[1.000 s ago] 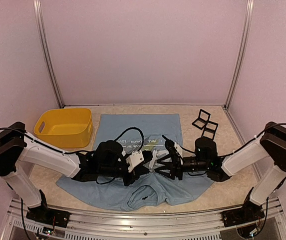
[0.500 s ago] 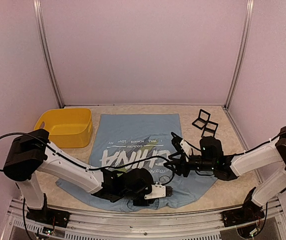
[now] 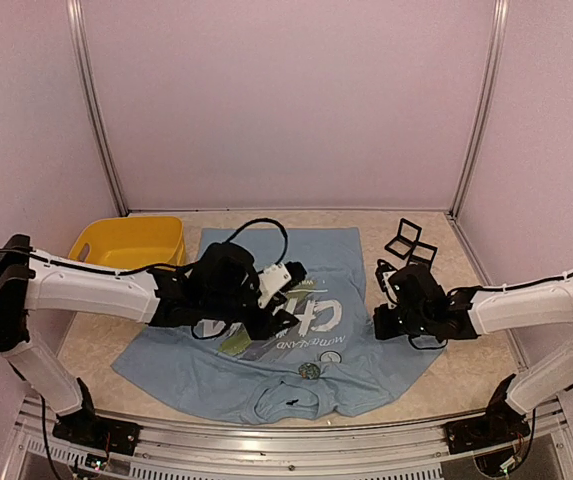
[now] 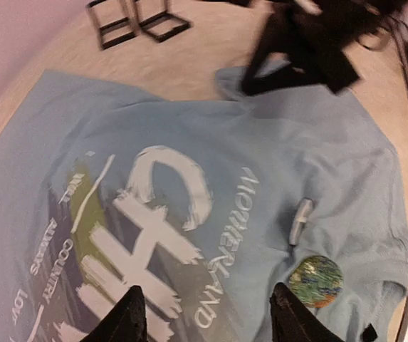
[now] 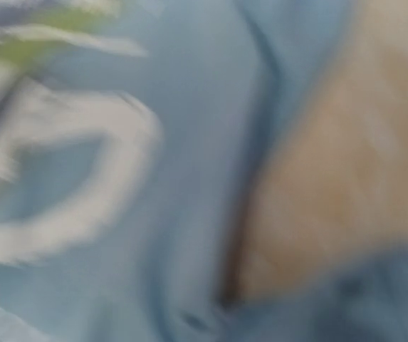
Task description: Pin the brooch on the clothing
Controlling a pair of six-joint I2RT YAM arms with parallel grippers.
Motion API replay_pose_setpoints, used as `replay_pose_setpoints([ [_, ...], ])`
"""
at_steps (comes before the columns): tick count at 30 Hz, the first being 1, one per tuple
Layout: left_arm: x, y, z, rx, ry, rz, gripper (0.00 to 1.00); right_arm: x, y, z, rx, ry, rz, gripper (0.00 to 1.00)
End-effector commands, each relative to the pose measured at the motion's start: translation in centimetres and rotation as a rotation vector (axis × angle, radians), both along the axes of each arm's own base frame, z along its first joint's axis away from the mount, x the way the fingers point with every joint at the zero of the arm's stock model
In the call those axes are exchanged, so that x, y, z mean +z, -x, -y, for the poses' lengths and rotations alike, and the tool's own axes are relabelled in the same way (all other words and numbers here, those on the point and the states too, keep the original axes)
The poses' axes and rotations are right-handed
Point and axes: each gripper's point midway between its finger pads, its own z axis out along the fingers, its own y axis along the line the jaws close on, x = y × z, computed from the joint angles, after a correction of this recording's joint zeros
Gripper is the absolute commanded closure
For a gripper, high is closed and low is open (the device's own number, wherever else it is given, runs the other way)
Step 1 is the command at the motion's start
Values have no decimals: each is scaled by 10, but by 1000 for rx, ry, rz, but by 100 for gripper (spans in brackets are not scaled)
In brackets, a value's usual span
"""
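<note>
The clothing, a light blue T-shirt [image 3: 341, 250] with white lettering, lies flat on the table with its collar toward the near edge. A round green, blue and orange brooch [image 3: 309, 371] sits on the shirt just above the collar, and nothing is touching it. The left wrist view shows the brooch [image 4: 315, 281] to the right of my left gripper [image 4: 209, 317]. That gripper's jaws are open and empty above the print. My left gripper [image 3: 288, 300] hangs over the shirt's middle. My right gripper [image 3: 382, 310] pinches the shirt's right edge. Its wrist view is blurred and shows only cloth [image 5: 189, 142] and table.
A yellow bin [image 3: 156, 270] stands at the back left beside the shirt. Two small black frames [image 3: 410, 245] lie at the back right, also seen from the left wrist as black frames [image 4: 136, 18]. A small pale cylinder [image 4: 300, 221] lies on the shirt just above the brooch.
My left arm swung up from the near edge to the shirt's middle, its jaws open. The brooch now shows on the shirt by the collar. My right gripper drew back to the right.
</note>
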Motion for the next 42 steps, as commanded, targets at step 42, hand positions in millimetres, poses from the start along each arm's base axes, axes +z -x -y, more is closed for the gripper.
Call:
replay_pose_setpoints([
  [42,-43,-153,-173,1012,103,-346,43,8,-203,1,-187,218,-55,100],
])
